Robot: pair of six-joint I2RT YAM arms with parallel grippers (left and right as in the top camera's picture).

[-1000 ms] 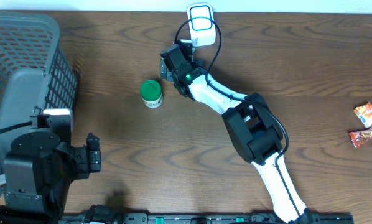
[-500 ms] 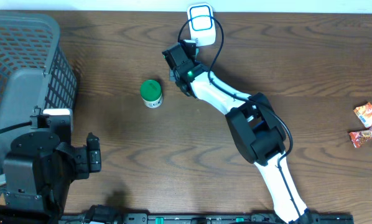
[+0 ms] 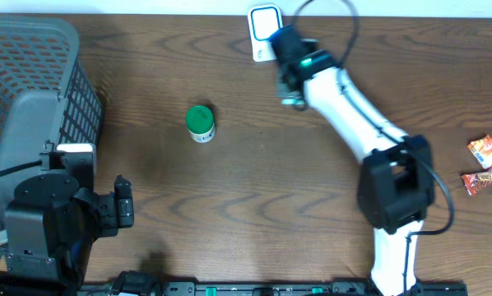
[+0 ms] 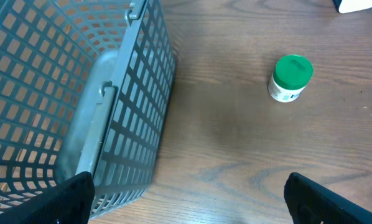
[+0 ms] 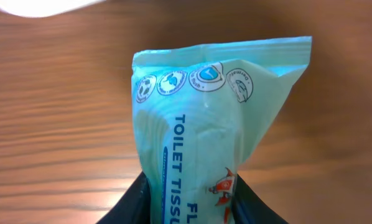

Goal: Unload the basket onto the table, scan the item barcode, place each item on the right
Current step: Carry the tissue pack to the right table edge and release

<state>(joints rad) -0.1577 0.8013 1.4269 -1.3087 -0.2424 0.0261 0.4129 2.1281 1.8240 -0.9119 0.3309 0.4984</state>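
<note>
Glossy plastic tissue pack (image 5: 204,137); matt wood-grain table (image 3: 254,164); plastic mesh basket (image 4: 136,81)

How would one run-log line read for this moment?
right fingers: shut on toilet tissue pack; left fingers: open; scanner: beside right fingers

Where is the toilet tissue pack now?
The pack fills the right wrist view, held in the right gripper beside the white scanner at the table's far edge.

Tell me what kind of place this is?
Probably a mock shop checkout on a wooden table: a grey shopping basket, a white scanner, and goods like a toilet tissue pack and a green-lidded jar.
</note>
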